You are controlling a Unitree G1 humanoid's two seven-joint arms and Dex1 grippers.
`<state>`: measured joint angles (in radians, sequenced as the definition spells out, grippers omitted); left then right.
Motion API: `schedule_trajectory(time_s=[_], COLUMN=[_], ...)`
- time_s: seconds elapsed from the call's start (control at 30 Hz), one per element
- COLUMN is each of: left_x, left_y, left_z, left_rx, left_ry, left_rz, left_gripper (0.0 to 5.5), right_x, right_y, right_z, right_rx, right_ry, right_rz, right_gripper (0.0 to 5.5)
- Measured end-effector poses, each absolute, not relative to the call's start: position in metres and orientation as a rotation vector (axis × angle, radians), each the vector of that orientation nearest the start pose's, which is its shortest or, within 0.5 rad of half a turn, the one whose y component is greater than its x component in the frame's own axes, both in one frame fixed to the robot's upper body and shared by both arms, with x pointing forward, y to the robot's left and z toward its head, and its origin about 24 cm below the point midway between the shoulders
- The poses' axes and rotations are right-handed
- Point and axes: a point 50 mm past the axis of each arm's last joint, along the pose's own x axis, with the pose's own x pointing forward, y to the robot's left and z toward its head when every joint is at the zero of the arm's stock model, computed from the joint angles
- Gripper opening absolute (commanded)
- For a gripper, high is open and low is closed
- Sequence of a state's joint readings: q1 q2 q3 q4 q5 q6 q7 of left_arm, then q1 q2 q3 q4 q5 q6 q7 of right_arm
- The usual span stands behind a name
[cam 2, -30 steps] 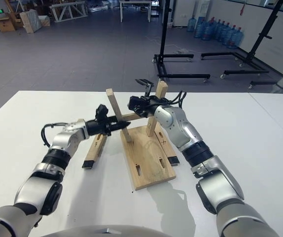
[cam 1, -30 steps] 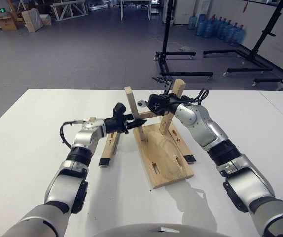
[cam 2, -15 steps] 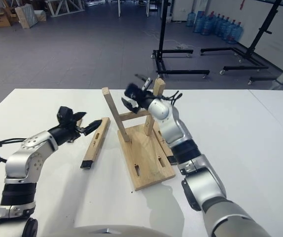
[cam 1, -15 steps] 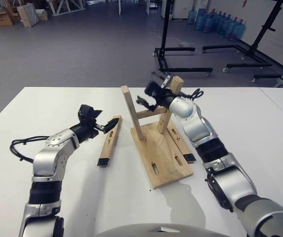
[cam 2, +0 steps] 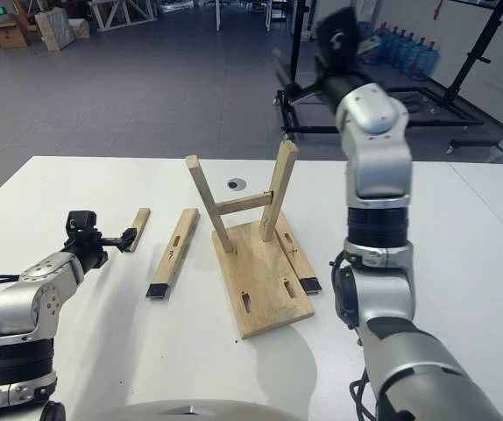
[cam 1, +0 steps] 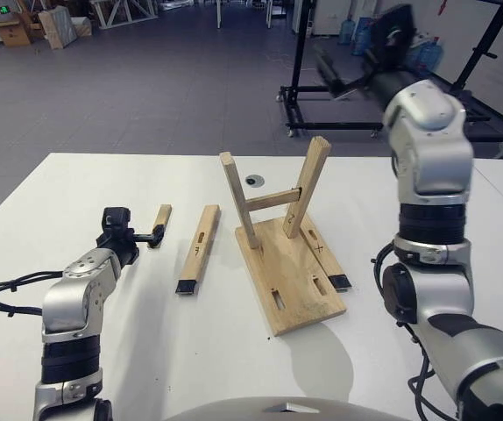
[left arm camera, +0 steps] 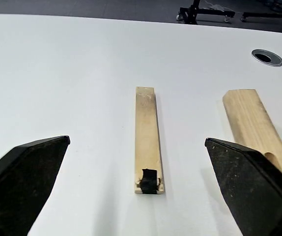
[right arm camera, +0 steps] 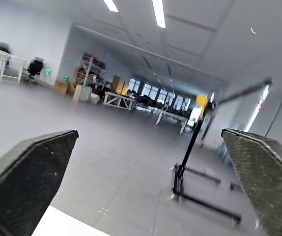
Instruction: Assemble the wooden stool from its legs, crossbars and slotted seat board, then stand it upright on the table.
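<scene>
the left gripper [left arm camera: 137,142] is hovering low over the table [cam 1: 67,189] with its jaws spread wide and nothing between them. it is lining up on the near, black-tipped end of the short crossbar [left arm camera: 146,123], which is lying flat just ahead. the step in hand looks like picking that bar up. to do it well, the gripper should be coming in centred and closing across the narrow sides so the bar is not pivoting. the loose leg [cam 1: 197,250] is lying just beside it, so one finger needs to be passing between the two. the seat board [cam 1: 300,294] is lying flat with the upright legs [cam 1: 238,197] standing in it, joined by another bar [cam 1: 271,200]. the right gripper [right arm camera: 149,135] is hanging high above the table, jaws wide open, holding nothing.
</scene>
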<state>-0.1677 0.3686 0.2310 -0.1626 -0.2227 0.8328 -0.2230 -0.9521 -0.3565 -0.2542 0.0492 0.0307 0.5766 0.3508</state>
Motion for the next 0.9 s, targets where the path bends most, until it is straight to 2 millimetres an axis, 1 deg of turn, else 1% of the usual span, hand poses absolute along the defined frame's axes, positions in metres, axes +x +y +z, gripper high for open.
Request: schedule_trajectory(time_s=[0.07, 0.1, 0.2, 0.3, 0.33, 0.47, 0.63, 0.67, 0.9], left_x=[0.270, 0.271, 0.282, 0.293, 0.294, 0.303, 0.306, 0.307, 0.307], left_y=[0.246, 0.247, 0.250, 0.256, 0.258, 0.252, 0.232, 0.230, 0.232], left_z=[0.069, 0.063, 0.052, 0.034, 0.027, 0.023, 0.018, 0.018, 0.014], left_rx=[0.047, 0.047, 0.060, 0.076, 0.076, 0.067, 0.067, 0.070, 0.069], left_ry=[0.458, 0.463, 0.464, 0.497, 0.508, 0.489, 0.474, 0.471, 0.467], left_rz=[-0.057, -0.075, -0.101, -0.095, -0.093, -0.116, -0.141, -0.141, -0.108], left_gripper=[5.06, 5.06, 5.06, 5.06, 4.88, 4.27, 3.48, 3.31, 2.27], right_x=[0.346, 0.346, 0.344, 0.345, 0.346, 0.347, 0.348, 0.349, 0.350], right_y=[-0.218, -0.225, -0.224, -0.216, -0.214, -0.208, -0.207, -0.206, -0.202], right_z=[0.280, 0.269, 0.258, 0.238, 0.235, 0.231, 0.229, 0.229, 0.228], right_rx=[-0.074, -0.027, 0.014, 0.033, 0.042, 0.048, 0.055, 0.058, 0.073], right_ry=[-0.269, -0.228, -0.197, -0.131, -0.123, -0.110, -0.099, -0.099, -0.093], right_rz=[0.112, 0.096, 0.096, 0.109, 0.117, 0.134, 0.128, 0.131, 0.144], right_gripper=[5.40, 5.40, 5.40, 5.40, 5.40, 5.40, 5.40, 5.40, 5.40])
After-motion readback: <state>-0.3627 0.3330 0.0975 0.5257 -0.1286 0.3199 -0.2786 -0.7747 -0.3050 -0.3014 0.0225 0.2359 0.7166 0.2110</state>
